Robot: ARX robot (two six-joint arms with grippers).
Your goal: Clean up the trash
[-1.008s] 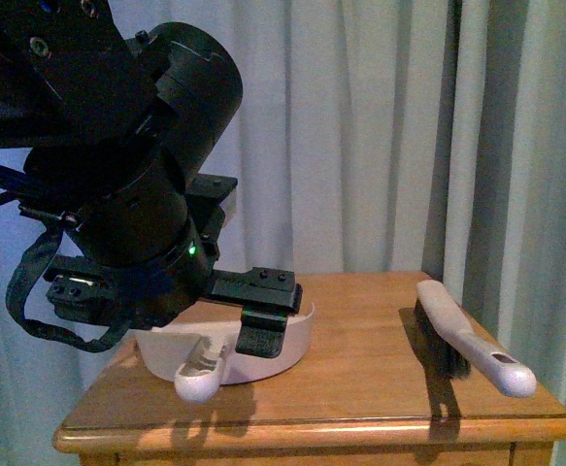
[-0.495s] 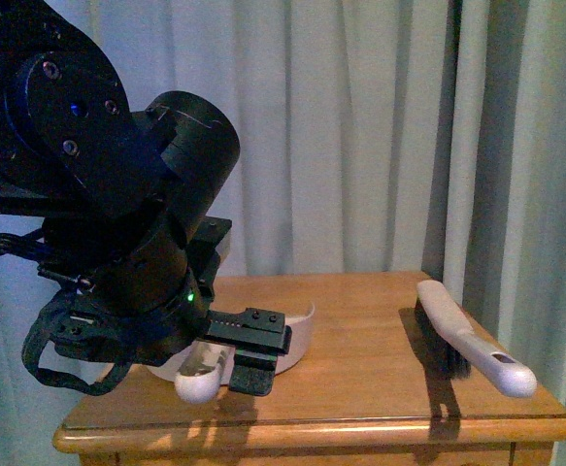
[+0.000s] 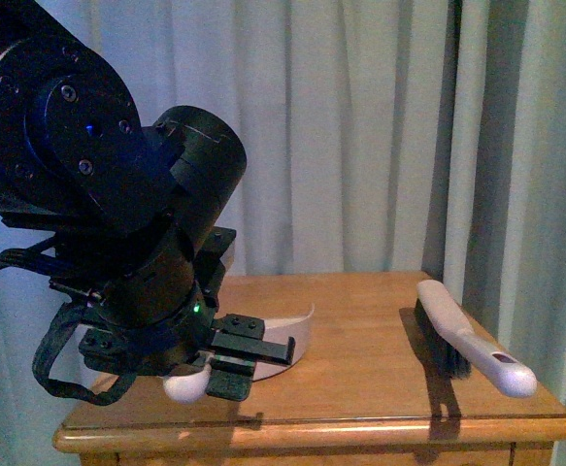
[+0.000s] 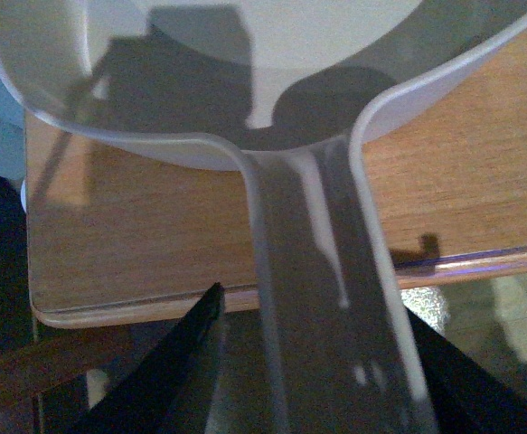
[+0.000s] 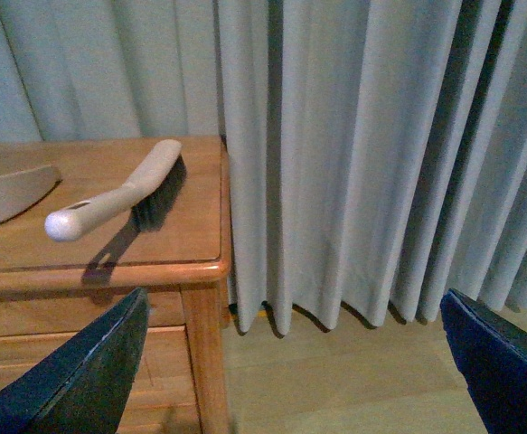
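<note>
The trash is out of view in every frame. My left gripper (image 3: 232, 361) is shut on the handle of the pale dustpan (image 3: 297, 335), at the front left of the wooden bedside table (image 3: 360, 388). In the left wrist view the dustpan (image 4: 200, 81) rests on the wood and its handle runs back over the table's front edge between the dark fingers (image 4: 195, 362) of my left gripper (image 4: 322, 384). My right gripper (image 5: 295, 362) is open and holds nothing. It hangs off the table's right side, above the floor.
A pale hand brush (image 3: 469, 342) with dark bristles lies along the table's right side, also seen as the brush (image 5: 118, 194) in the right wrist view. Grey curtains (image 3: 380, 136) hang close behind and to the right. The dustpan's rim (image 5: 5, 194) shows at that view's edge.
My left arm has dropped lower and come toward the front left, shifting the end of the dustpan handle slightly left. The brush has not moved.
</note>
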